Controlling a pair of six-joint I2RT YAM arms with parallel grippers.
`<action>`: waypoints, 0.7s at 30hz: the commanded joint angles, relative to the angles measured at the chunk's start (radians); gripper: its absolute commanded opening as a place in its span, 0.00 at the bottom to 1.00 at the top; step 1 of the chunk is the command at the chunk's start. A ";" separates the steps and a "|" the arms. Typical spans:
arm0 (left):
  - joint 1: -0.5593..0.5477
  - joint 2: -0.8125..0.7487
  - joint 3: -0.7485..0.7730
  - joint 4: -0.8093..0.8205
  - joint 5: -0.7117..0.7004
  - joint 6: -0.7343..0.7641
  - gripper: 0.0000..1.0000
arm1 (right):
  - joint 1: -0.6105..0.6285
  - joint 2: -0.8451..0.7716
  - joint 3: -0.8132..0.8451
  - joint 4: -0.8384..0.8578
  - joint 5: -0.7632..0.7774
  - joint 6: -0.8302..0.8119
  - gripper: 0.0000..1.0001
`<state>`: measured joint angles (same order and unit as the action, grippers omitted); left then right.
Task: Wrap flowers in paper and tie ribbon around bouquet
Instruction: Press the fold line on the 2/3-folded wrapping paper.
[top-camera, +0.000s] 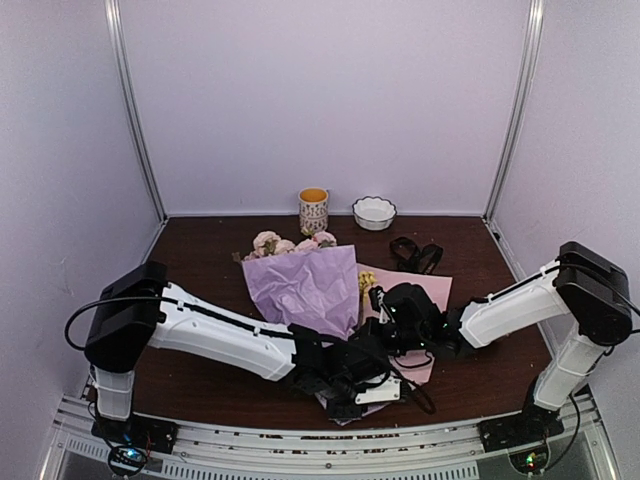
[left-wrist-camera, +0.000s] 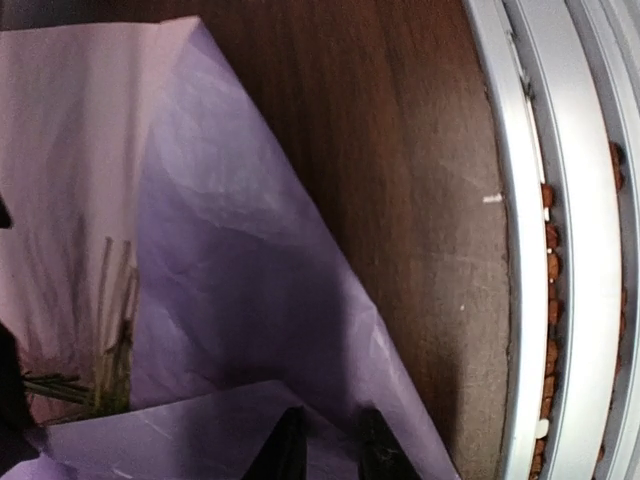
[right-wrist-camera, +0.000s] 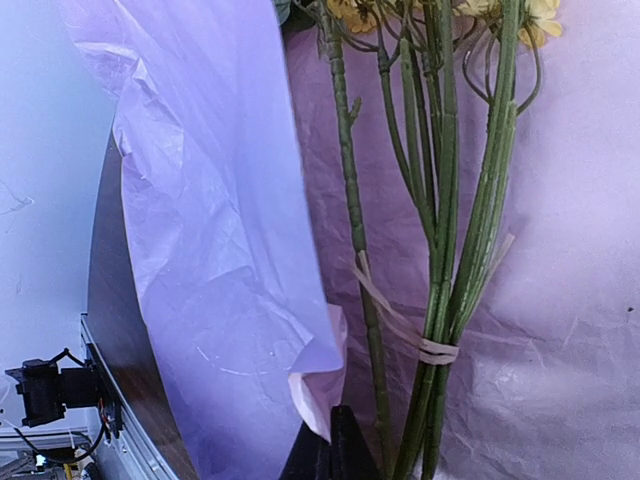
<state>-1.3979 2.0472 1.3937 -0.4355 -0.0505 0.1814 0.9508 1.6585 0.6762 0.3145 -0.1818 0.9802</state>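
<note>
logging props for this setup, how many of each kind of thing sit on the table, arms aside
cup: 1
bowl: 1
ribbon: 1
paper sheet: 1
flower bunch: 1
total: 5

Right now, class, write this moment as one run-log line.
left gripper: open over paper | right gripper: shut on paper corner | flowers: stems showing | ribbon: lying apart

1. Left arm: white shells, black joint housings; a black cable loops at nine o'clock of its shoulder.
2. Right arm: matching white shells, black joints.
3. Left gripper: black fingers.
</note>
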 joint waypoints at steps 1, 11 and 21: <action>-0.016 -0.006 -0.054 -0.025 -0.018 -0.004 0.22 | 0.006 -0.016 -0.020 0.018 0.034 0.003 0.00; 0.051 -0.331 -0.140 0.055 0.147 -0.009 0.30 | 0.006 -0.005 -0.025 0.030 0.028 0.000 0.00; 0.430 -0.280 -0.176 0.070 -0.062 -0.174 0.33 | 0.007 -0.004 -0.003 -0.012 0.026 -0.020 0.00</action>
<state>-1.0538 1.6890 1.2026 -0.3595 -0.0101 0.0917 0.9524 1.6585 0.6666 0.3233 -0.1776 0.9733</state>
